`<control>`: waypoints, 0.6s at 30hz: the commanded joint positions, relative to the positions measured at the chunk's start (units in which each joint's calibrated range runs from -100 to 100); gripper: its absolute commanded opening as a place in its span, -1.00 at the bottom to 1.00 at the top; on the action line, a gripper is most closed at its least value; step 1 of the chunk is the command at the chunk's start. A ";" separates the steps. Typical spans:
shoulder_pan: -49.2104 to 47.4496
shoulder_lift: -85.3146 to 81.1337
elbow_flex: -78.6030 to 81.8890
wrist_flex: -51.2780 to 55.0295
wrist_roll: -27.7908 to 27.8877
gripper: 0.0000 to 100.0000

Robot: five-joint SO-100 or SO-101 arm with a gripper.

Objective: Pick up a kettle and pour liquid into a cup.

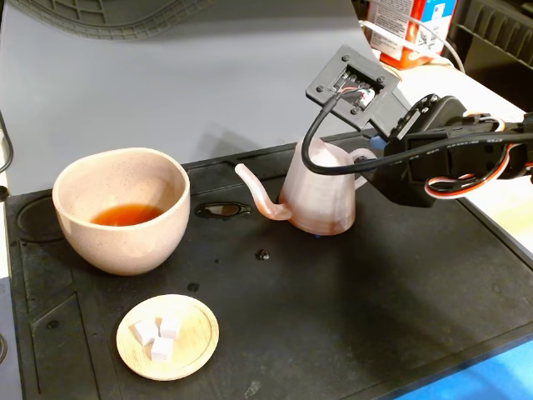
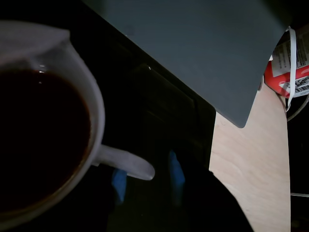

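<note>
In the fixed view, the wooden saucer (image 1: 167,337) with white cubes (image 1: 158,335) lies nearest. Behind it the cup (image 1: 122,210) holds amber liquid (image 1: 127,215). The kettle (image 1: 317,194) stands upright on the black mat (image 1: 350,308). The gripper (image 2: 147,181) flanks its handle (image 2: 126,163); its grip cannot be judged.

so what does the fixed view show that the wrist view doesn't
Only the fixed view shows the cup holding amber liquid, the wooden saucer with white cubes, and the kettle's spout. Only the wrist view looks into the kettle at its dark liquid. Both show the kettle, black mat and red carton.
</note>
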 commanded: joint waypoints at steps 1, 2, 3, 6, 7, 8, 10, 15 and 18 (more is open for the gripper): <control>-0.12 -1.16 -0.12 -0.95 0.34 -0.78; -0.12 -1.16 -0.12 -0.86 0.34 -0.78; -0.12 -1.16 0.16 -0.60 0.34 -0.78; -0.12 -1.33 1.52 -0.95 0.28 -0.78; -0.12 -1.41 1.61 -0.95 0.18 -0.78; -0.12 -2.18 1.79 -0.52 0.07 -0.78; 0.64 -5.34 4.97 -0.26 -0.03 -0.78; 0.56 -16.17 16.22 -0.26 -0.14 -0.79; 0.49 -30.76 26.65 -0.26 -2.44 -0.91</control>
